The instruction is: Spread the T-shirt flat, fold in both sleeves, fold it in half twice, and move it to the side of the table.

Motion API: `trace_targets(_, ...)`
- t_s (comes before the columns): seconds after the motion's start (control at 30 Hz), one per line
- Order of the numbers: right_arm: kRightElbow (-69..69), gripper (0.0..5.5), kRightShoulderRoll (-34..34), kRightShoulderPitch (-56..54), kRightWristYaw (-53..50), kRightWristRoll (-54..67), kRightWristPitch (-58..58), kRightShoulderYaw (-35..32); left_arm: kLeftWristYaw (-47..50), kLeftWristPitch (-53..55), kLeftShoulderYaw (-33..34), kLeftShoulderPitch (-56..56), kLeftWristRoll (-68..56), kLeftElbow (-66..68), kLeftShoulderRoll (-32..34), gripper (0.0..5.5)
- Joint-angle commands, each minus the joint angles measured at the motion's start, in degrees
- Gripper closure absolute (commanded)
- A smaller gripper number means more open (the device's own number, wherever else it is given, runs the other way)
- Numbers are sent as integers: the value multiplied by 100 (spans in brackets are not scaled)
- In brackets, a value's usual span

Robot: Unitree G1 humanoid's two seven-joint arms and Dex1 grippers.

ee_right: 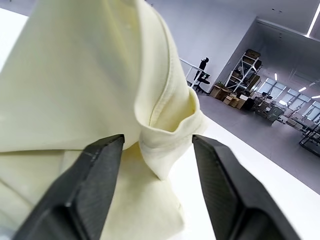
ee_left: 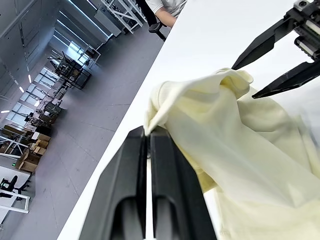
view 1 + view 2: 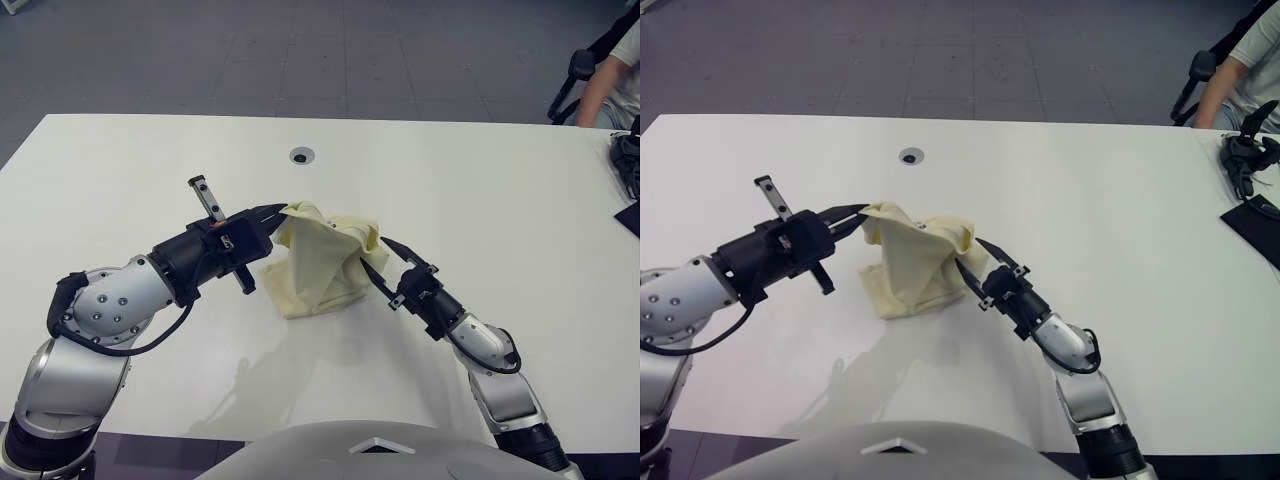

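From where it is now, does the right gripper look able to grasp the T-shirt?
Probably yes. The right gripper is open around a raised fold of the T-shirt, and nothing lies in the way. The left gripper, shut on another corner, holds the cloth up off the table.

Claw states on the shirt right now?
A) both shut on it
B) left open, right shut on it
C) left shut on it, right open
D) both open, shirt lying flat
C: the left claw pinches an edge of the shirt with its fingers together, while the right claw has its fingers apart on either side of a fold.
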Motion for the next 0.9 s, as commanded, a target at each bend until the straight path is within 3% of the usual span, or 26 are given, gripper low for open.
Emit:
trace_targets(0.03,-22,275,115,-21,-122,50,169,-48,-44,-65,-29,-86,1,30,97,550)
trace_targets(0.57,-132,542,40,16,-47,10,123,-9,-19,-222,-118,92,127,103,123,550)
trace_targets(0.7,-337,549,-84,-73,6,116,178,-201,-32,-224,-85,146,154,88,132,550)
trace_targets(0.9,-270,549,-485,-1109,354,494,339,-704,53,-161,261,254,317,105,250,550)
